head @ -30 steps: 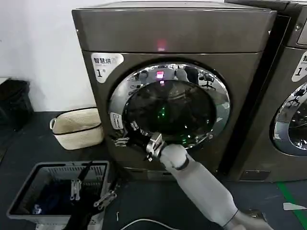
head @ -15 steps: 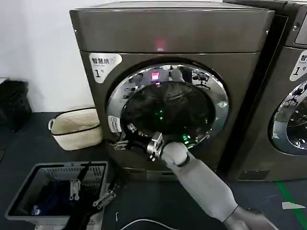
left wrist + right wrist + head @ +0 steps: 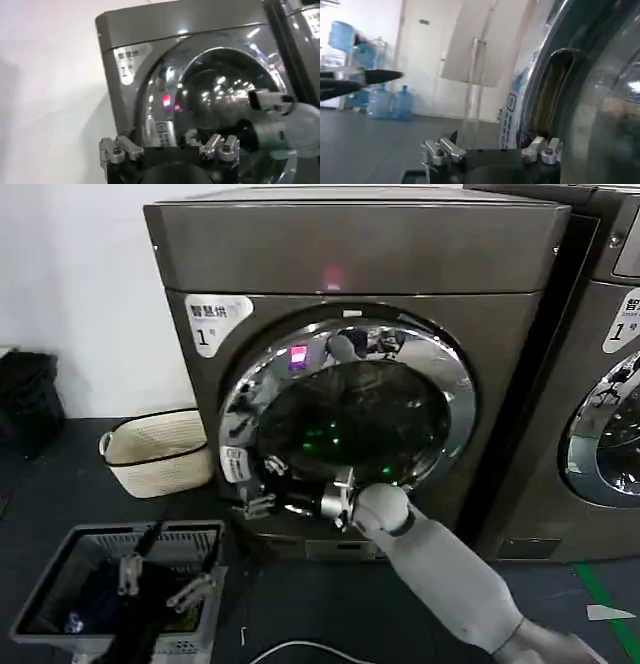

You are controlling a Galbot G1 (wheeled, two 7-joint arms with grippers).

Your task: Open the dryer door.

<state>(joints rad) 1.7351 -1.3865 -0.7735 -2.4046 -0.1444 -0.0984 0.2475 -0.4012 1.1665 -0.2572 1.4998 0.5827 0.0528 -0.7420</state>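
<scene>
The right gripper (image 3: 262, 502) reaches to the lower left rim of the large round chrome-rimmed, dark-glass dryer door (image 3: 345, 419), beside its handle recess, likely to pull it open; whether its jaws are spread or pressed together I cannot tell. The door fronts the bronze-grey metallic dryer (image 3: 350, 254). The left gripper (image 3: 155, 579), jaws spread, waits low above a grey plastic basket (image 3: 45, 584).

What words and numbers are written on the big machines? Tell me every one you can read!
"1": on the white label at the upper left of the dryer; the small characters above it read "智慧烘".
"1": on the white label of the second machine at the right; its other marks are too blurred.
Small sticker beside the dryer door: too small to read.
</scene>
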